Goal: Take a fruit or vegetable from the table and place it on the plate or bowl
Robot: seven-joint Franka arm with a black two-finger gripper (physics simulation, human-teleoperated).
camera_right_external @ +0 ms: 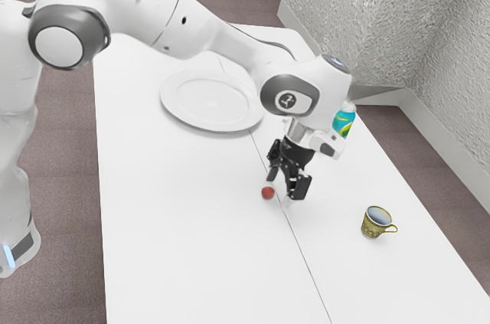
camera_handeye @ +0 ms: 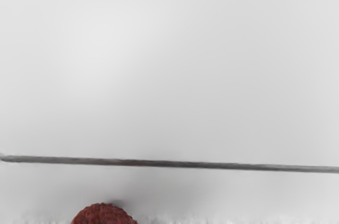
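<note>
Fingers look spread, nothing between them. The gripper [camera_right_external: 285, 184] hangs low over the table [camera_right_external: 176, 224], and the little red fruit [camera_right_external: 267, 193] sits just outside one finger, not in the gap. I'd slide over until it's centred between the fingers, drop, then squeeze gently, since it'll probably roll.
</note>
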